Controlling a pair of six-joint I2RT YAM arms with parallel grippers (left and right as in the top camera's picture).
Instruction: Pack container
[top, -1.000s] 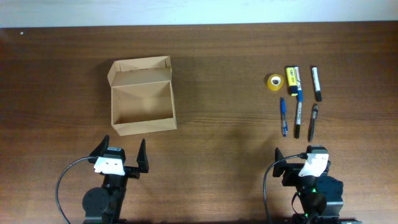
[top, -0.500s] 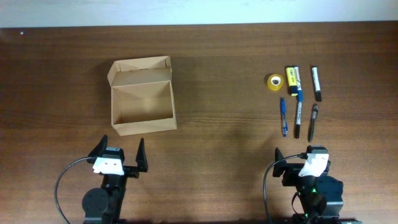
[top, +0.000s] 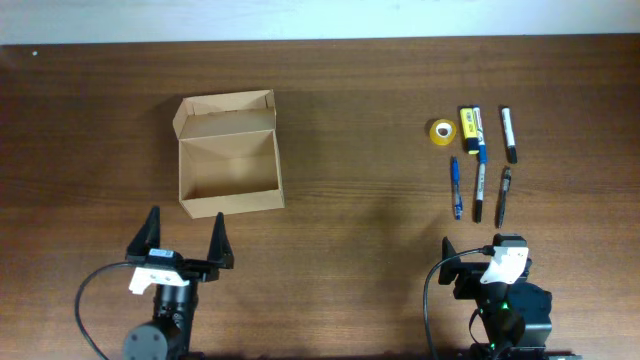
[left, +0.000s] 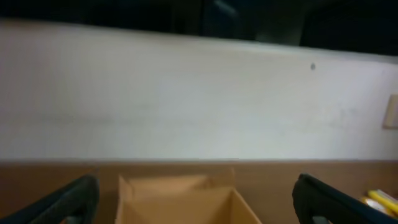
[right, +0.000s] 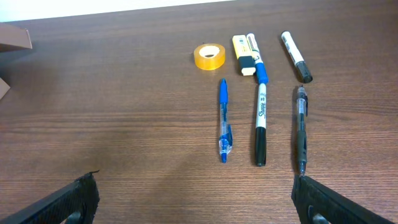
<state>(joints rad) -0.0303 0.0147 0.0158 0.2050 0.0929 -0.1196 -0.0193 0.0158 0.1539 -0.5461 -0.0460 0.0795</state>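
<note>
The container (top: 228, 155) is a tan cardboard box, open, its flap lid folded back on the far side; the inside shows nothing. In the left wrist view its far wall and lid (left: 180, 198) lie blurred between the fingers. My left gripper (top: 186, 218) hovers just in front of the box, open and holding nothing; it looks the same from its wrist (left: 196, 182). My right gripper (top: 485, 250) is open near the front edge, below the pens; the wrist view shows it (right: 196, 179) over bare wood.
Right of centre lie a yellow tape roll (top: 441, 131), a yellow eraser (top: 467, 124), a blue-capped marker (top: 479, 138), a black-and-white marker (top: 509, 133), a blue pen (top: 455, 187), a Sharpie (top: 479, 190) and a black pen (top: 503, 196). A white wall runs behind the table.
My left gripper has lifted and shifted a little to the left, its fingers now looking larger from above. The right arm and all objects are unmoved.
</note>
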